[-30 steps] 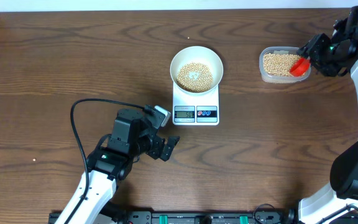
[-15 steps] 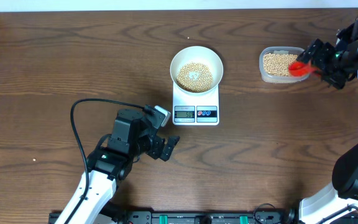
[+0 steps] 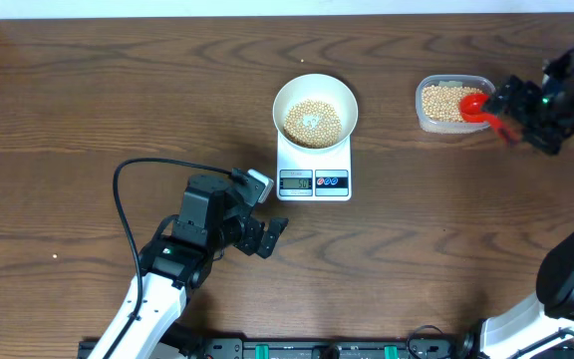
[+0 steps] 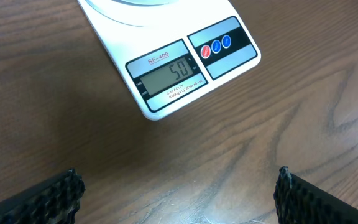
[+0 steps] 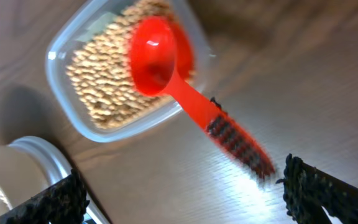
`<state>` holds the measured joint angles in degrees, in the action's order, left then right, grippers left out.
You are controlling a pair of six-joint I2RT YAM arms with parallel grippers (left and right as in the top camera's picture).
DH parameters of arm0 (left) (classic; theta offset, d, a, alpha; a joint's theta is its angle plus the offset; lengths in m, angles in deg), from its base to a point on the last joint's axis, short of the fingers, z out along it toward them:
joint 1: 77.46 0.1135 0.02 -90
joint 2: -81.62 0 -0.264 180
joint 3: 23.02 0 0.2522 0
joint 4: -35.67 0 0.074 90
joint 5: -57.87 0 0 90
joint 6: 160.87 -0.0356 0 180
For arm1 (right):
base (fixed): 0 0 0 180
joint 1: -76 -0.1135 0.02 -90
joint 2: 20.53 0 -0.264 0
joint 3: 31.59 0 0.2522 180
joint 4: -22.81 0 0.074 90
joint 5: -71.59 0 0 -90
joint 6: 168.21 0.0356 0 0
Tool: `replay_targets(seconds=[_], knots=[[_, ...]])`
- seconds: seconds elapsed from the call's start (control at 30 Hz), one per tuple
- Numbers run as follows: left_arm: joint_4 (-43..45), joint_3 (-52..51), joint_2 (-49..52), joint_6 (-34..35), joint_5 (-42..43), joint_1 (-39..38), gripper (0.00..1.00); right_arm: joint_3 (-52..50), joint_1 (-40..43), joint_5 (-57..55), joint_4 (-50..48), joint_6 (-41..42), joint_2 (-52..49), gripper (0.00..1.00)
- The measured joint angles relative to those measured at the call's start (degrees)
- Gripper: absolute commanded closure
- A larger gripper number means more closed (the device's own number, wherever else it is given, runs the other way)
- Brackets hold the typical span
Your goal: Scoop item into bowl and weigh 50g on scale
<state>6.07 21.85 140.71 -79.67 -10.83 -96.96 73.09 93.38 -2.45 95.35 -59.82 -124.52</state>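
The white bowl (image 3: 314,108) holds a heap of beige beans (image 3: 312,122) and stands on the white scale (image 3: 314,168). In the left wrist view the scale (image 4: 185,68) reads 50 on its display. My left gripper (image 3: 272,237) is open and empty above the table in front of the scale; its fingertips (image 4: 42,199) stand wide apart. My right gripper (image 3: 528,108) is open just right of the clear tub. A red scoop (image 3: 478,106) rests with its head over the tub's beans (image 5: 104,81) and its handle (image 5: 229,134) sticking out toward my right gripper (image 5: 185,202), free of both fingers.
The clear plastic tub (image 3: 450,128) of beans stands at the back right, near the right gripper. A black cable (image 3: 128,214) loops through the air by the left arm. Bare wood lies between the scale and the tub.
My right gripper has drawn back to the right from the tub and let go of the red scoop, which now lies on the tub. The left arm has not moved.
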Motion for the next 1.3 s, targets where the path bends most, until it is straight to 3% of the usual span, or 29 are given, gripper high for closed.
replay_targets(seconds=[0.5,0.87,1.3], knots=[[0.0,0.0,0.0,0.0,0.0,0.0,0.0,0.02,4.13,0.11,4.15,-9.16,1.14,0.01],[0.0,0.0,0.0,0.0,0.0,0.0,0.0,1.9,4.13,2.86,2.12,-15.85,18.73,0.01],[0.0,0.0,0.0,0.0,0.0,0.0,0.0,2.32,4.13,7.45,5.92,-16.57,37.46,0.01]])
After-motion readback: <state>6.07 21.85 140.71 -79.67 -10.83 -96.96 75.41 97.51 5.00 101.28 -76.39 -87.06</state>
